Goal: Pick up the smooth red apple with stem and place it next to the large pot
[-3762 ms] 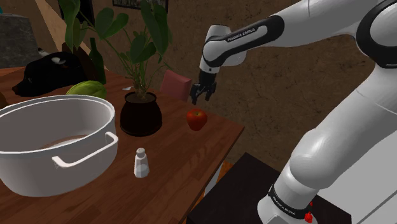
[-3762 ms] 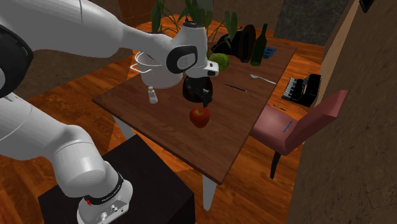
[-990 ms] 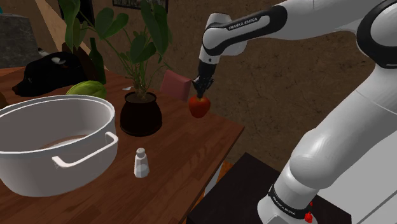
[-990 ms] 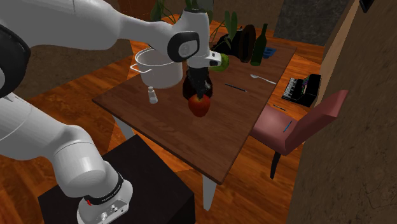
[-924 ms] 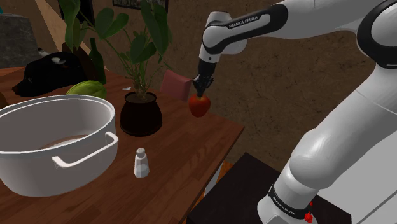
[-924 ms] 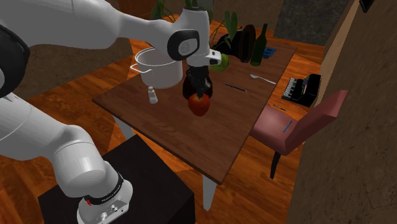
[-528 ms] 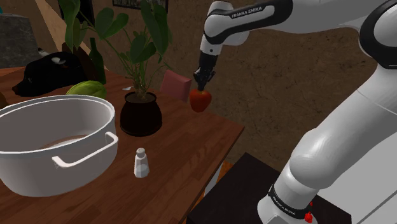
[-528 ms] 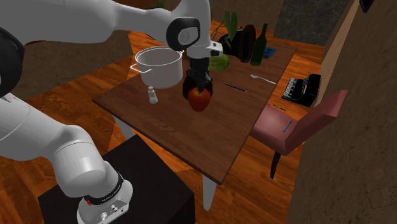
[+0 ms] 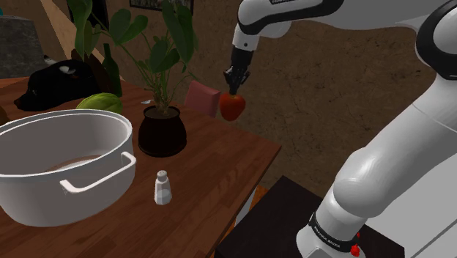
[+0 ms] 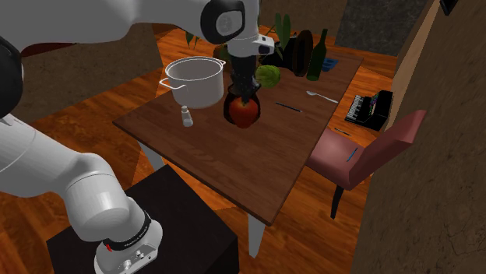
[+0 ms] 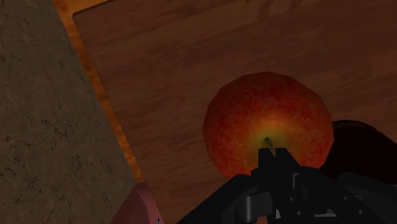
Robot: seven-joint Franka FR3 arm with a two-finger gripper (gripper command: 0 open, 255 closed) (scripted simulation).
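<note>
**Apple lifted clear; transfer to pot pending**

The gripper (image 9: 233,86) has risen in the last second, jaws clamped on the top of the red apple (image 9: 233,107), which now hangs well above the table (image 9: 220,172). Pick-up judged complete; placement outstanding. From the shoulder view's left: the large white pot (image 9: 44,192), a small white shaker (image 9: 162,188) near it, then a dark potted plant (image 9: 162,132). The plant stands between apple and pot, so a route over or around it seems needed.

A home dining room: wooden table (image 10: 257,167), pink chair (image 10: 346,159), potted plant (image 9: 162,130), green bottle (image 10: 315,58), big white pot (image 10: 195,84).
</note>
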